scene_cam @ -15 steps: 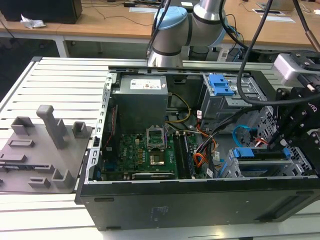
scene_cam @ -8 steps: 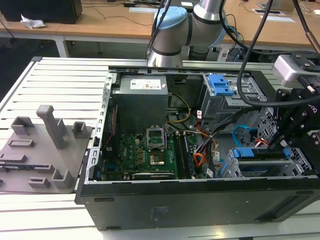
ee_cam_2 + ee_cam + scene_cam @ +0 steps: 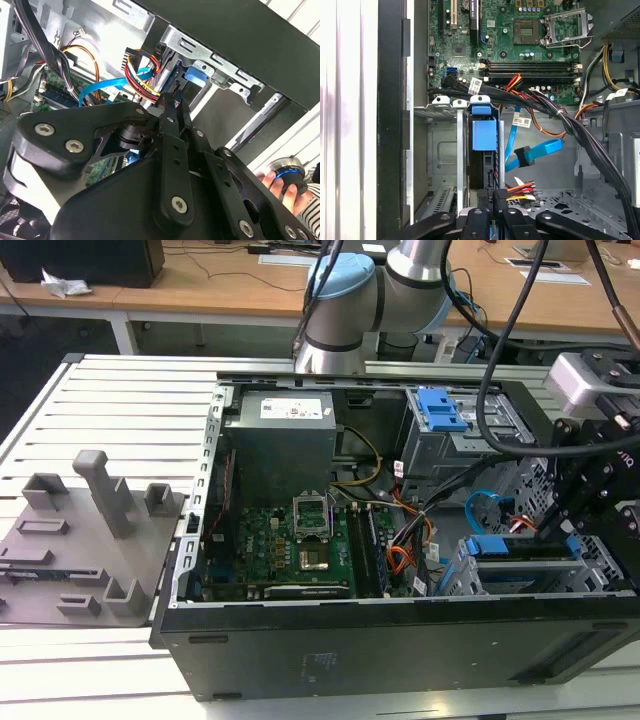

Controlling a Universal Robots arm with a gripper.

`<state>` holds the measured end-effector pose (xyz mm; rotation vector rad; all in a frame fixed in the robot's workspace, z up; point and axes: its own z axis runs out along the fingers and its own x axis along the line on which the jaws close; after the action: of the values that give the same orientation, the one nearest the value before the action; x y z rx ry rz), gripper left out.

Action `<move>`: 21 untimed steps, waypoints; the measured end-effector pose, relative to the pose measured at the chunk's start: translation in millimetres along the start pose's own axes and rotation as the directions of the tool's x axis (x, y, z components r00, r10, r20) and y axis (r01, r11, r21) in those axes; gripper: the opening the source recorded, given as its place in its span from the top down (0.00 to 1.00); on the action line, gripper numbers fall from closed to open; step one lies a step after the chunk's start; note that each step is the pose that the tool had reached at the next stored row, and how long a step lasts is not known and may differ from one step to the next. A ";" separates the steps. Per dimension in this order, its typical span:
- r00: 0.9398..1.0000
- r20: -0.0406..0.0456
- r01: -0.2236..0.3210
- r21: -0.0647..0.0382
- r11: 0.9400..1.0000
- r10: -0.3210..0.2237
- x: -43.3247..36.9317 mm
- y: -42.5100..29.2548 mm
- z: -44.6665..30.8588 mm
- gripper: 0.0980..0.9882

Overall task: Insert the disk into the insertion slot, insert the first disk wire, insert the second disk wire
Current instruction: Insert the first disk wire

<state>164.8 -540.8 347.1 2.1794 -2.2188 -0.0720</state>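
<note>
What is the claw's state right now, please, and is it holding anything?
Claw: closed on the dark plug of the first disk wire, right at the rear of the disk.

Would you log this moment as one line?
disk: seated in insertion slot | gripper: shut on first disk wire | second disk wire: loose
</note>
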 end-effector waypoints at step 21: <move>1.000 0.009 0.001 -0.001 1.000 -0.001 -0.2 -4.9 10.1 0.93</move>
<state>169.1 -540.5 336.7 2.1838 -2.2225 -0.0829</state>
